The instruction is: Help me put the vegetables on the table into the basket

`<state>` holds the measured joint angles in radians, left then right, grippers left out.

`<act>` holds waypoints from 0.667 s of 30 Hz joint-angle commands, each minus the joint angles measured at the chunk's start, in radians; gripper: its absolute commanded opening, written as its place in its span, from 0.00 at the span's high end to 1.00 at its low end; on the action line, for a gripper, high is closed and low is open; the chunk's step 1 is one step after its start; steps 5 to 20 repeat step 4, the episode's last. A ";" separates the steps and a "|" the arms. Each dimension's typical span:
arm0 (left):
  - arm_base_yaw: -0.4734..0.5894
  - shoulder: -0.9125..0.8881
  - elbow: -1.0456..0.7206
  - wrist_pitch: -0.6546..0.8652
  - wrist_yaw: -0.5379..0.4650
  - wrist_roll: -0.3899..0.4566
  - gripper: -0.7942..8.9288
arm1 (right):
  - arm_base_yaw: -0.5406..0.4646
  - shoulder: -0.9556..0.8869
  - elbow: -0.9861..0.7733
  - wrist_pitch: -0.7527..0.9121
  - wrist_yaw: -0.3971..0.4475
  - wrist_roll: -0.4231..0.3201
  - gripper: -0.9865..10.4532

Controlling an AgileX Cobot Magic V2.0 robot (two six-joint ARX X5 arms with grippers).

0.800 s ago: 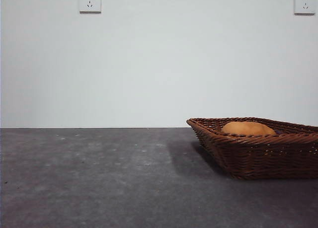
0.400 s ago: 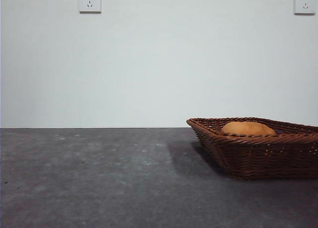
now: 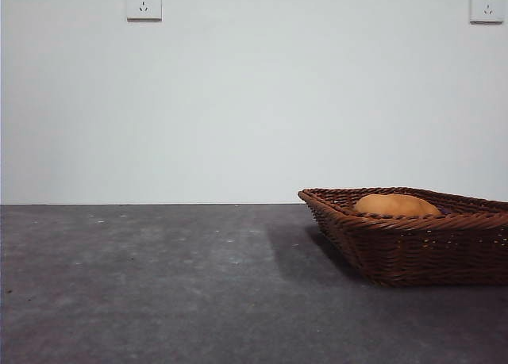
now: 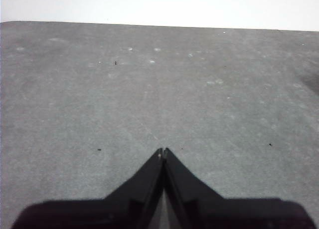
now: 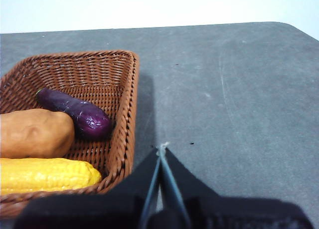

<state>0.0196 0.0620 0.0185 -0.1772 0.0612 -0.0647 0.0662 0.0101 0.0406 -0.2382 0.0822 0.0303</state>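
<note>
- Across the last second nothing shifts in the front view: the brown woven wicker basket [image 3: 413, 233] sits in the same spot on the dark grey speckled table [image 3: 159, 285], with no arm in sight.
- All 3 vegetables lie inside it: the orange-tan oval potato [image 5: 32, 133], the dark purple elongated eggplant [image 5: 75, 113] touching it, and the bumpy yellow corn cob [image 5: 45, 175] alongside.
- The right gripper [image 5: 162, 148] hangs just beside the basket, jaws together and empty.
- The left gripper [image 4: 162, 151] rests over bare table, jaws together.
- Judged from this, the task looks complete.
</note>
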 commanded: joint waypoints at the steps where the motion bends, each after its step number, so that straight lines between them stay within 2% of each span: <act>1: 0.003 0.000 -0.009 0.010 -0.002 -0.006 0.92 | 0.000 -0.001 -0.008 0.007 0.003 0.010 0.91; 20: 0.003 0.000 -0.009 0.010 -0.002 -0.006 0.92 | 0.000 -0.001 -0.008 0.007 0.003 0.011 0.91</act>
